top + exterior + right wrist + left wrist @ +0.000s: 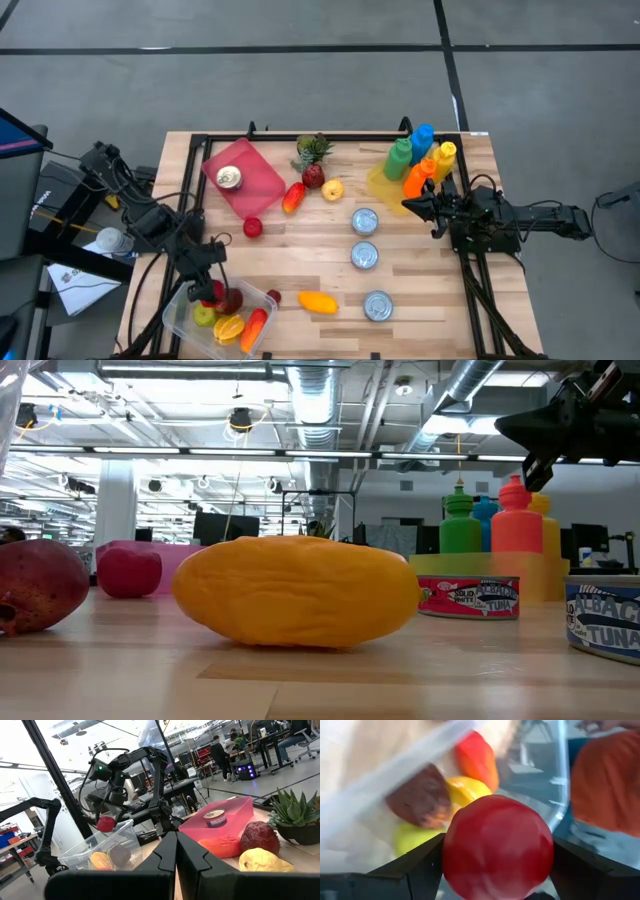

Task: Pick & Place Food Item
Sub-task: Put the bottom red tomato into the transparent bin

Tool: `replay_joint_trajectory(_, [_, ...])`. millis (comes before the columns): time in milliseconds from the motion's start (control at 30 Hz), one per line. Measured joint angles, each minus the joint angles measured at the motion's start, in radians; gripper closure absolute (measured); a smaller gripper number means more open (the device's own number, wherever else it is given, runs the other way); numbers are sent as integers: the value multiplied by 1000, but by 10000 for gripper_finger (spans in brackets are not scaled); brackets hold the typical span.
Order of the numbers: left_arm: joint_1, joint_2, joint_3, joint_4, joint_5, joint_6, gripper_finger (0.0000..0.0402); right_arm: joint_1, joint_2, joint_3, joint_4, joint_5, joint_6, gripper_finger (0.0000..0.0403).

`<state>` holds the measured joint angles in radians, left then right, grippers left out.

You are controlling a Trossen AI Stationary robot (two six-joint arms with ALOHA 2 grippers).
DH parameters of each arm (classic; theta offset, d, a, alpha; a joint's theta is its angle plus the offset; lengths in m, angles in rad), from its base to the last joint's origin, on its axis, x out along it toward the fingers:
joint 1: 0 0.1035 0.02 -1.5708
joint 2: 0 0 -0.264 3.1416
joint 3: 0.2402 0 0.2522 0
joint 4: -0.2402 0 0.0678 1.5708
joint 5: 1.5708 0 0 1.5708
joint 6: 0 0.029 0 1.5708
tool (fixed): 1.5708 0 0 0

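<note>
Left wrist view: left gripper [495, 870] fingers pinch a round red fruit [497, 847], no long axis, above clear bin [190, 300]

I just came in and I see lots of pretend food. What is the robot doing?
The left gripper holds a round red fruit between its fingers, over the clear plastic tub at the table's front left corner. The tub already has a green fruit, a starfruit and other pieces inside. The right gripper is shut and waits beside the coloured plastic bottles. A yellow mango-shaped fruit and three tin cans lie on the wooden table.
</note>
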<state>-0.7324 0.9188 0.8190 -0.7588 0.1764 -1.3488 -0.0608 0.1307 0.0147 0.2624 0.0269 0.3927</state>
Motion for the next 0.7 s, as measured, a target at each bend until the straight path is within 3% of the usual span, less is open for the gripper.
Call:
replay_joint_trajectory(133, [-40, 2, 0, -29, -77, 15, 104, 0, 0, 0, 0, 0, 0, 403])
replay_joint_trajectory(333, [-106, 67, 0, -8, -91, 35, 104, 0, 0, 0, 0, 0, 0, 403])
replay_joint_trajectory(567, [-154, 208, 0, 237, -87, 140, 104, 0, 0, 0, 0, 0, 0, 403])
replay_joint_trajectory(700, [-152, 263, 0, 268, -106, 160, 104, 0, 0, 0, 0, 0, 0, 403])
